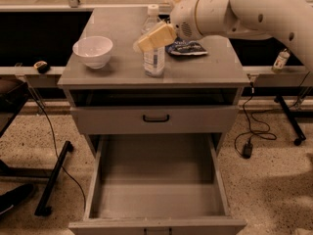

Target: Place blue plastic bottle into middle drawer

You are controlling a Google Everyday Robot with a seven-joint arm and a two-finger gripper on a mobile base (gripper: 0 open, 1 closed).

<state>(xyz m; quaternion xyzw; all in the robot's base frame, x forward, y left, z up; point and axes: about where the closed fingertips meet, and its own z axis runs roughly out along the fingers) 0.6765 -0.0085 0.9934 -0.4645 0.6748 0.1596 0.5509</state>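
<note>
The gripper (146,41) hangs against the upper part of the blue plastic bottle (154,62), upright on the worktop (205,67). It is open, not gripping. The middle drawer (156,192) is open below.

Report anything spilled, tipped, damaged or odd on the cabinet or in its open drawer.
Nothing stands out. The white-capped clear plastic bottle stands upright, the white bowl sits right way up, no spill shows, and the deep grey open drawer hangs straight. The gripper is at the bottle's upper half.
</note>
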